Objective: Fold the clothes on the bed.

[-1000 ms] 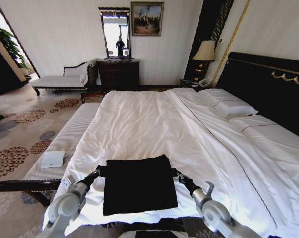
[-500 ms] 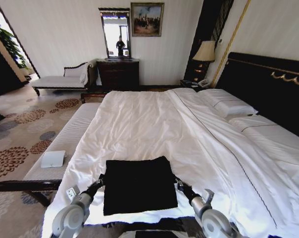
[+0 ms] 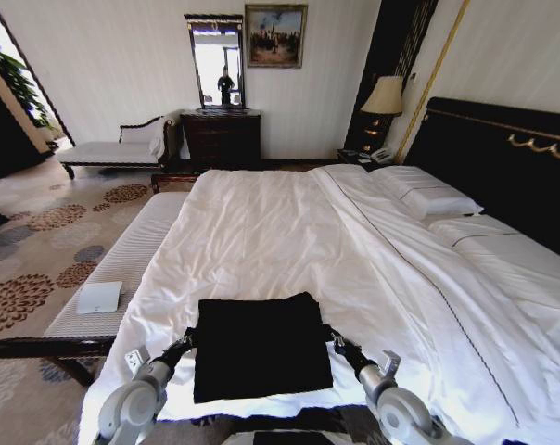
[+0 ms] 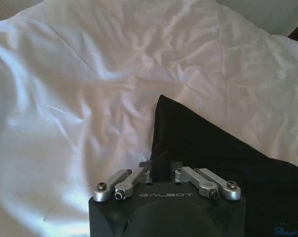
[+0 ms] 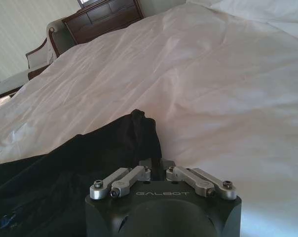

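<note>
The clothes (image 3: 261, 348), one black garment, lie flat as a folded rectangle near the front edge of the bed (image 3: 261, 222), on its white sheet. My left gripper (image 3: 186, 339) sits at the garment's left edge and my right gripper (image 3: 336, 341) at its right edge, both low on the sheet. In the left wrist view the left gripper (image 4: 161, 165) is slightly open right at the edge of the black fabric (image 4: 203, 143). In the right wrist view the right gripper (image 5: 159, 162) is slightly open beside a bunched corner of the fabric (image 5: 80, 168). The lettering GALBOT shows on both grippers.
A pale bench (image 3: 122, 269) with a white card (image 3: 99, 297) runs along the bed's left side. Pillows (image 3: 428, 197) and a dark headboard (image 3: 502, 158) stand to the right. A dresser (image 3: 222, 137), a chaise (image 3: 113, 148) and a lamp (image 3: 385, 95) line the far wall.
Both grippers have drawn back toward me from the garment's far corners to the middle of its side edges. The garment has stayed where it lay.
</note>
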Controlling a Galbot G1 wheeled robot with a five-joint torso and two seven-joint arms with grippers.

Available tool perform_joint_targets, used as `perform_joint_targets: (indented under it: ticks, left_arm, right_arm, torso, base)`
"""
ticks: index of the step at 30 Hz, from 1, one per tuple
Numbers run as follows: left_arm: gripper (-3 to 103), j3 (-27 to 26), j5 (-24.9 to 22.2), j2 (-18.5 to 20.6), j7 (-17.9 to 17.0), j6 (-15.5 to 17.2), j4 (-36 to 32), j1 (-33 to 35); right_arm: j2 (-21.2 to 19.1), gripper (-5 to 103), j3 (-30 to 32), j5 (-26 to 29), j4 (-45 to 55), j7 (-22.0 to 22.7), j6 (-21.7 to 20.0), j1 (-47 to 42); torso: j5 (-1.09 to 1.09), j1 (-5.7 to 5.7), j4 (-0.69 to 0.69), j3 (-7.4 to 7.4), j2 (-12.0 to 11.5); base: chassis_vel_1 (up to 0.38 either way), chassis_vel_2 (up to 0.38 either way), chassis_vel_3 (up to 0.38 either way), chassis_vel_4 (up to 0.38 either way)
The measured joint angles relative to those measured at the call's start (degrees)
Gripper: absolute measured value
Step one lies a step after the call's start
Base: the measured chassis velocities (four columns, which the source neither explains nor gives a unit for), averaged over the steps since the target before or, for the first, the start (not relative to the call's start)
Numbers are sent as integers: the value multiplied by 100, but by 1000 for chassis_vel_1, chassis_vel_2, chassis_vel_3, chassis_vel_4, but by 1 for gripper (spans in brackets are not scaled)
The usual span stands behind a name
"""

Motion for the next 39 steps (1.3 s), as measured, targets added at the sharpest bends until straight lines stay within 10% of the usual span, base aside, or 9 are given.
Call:
perform_joint_targets:
  ticks: [10,20,32,39]
  left_arm:
    - [57,-541,-641,-26,228,231,-844,73]
    - [97,41,-552,-558,165,-607,1245,-1741]
    - [103,147,-387,-933,528,-987,2279,-2155]
    - [83,279,-342,-1029,703,-1159,2601,-2428]
  right_arm:
    - [-60,51,173,186,739,846,-336,115]
    - [268,88,-140,209,-183,746,-381,1067]
    - [316,100,-318,296,-600,546,-367,1460]
    - [348,100,-323,300,-718,531,-348,1514]
  torso:
    - [0,-1,1,0,1]
    - [0,1,-2,1,-1]
    - [0,0,0,0,-1]
    - [1,1,0,0,-1]
  base:
    - [0,0,0,0]
    - [0,0,0,0]
    - [0,0,0,0]
    - [0,0,0,0]
